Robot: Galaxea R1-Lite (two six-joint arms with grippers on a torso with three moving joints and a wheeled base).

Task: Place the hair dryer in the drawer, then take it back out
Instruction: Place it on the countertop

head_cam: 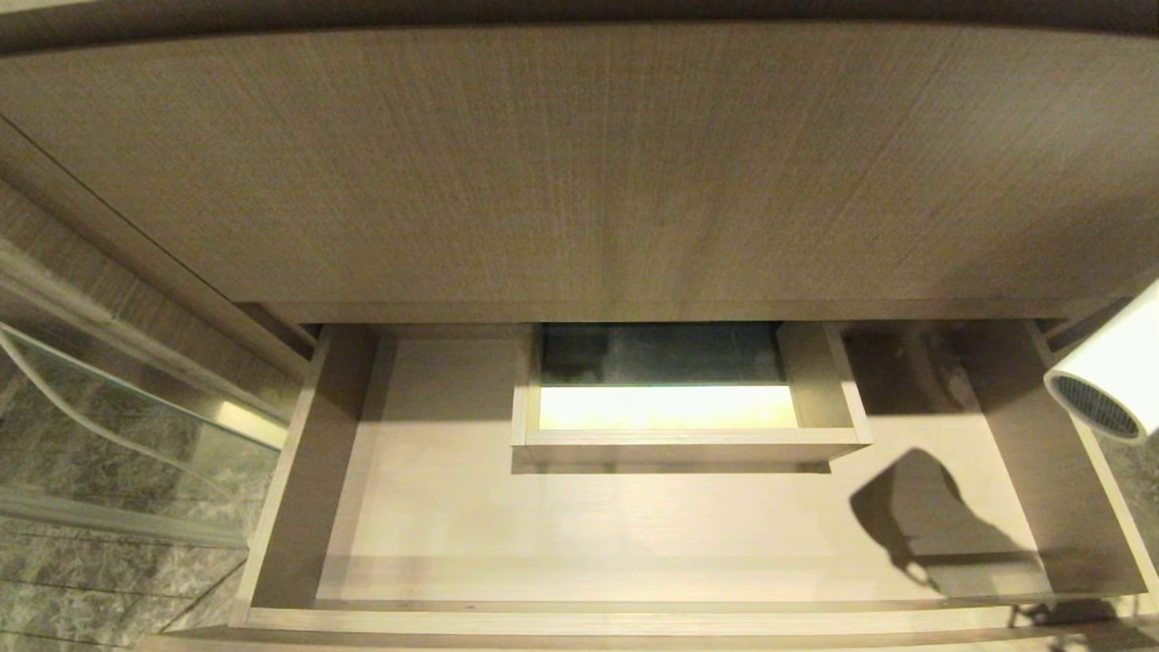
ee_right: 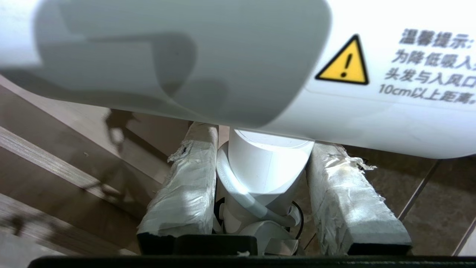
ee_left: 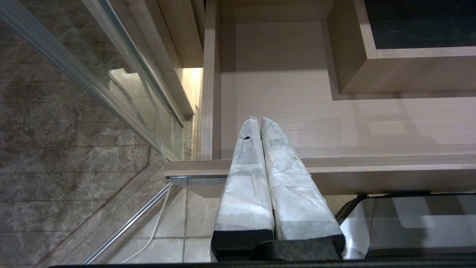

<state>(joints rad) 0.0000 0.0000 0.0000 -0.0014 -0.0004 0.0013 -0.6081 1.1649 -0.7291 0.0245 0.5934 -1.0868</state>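
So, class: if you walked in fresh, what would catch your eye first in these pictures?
The wide wooden drawer stands pulled open with nothing lying in it, a boxed cutout at its middle back. At the head view's right edge, the white hair dryer hangs over the drawer's right side, its handle clamped in the right tool.

Hair dryer (ee_right: pixel 372 104) barrel: yellow warning triangle with exclamation mark, Chinese text beginning "温馨提示", "10cm"
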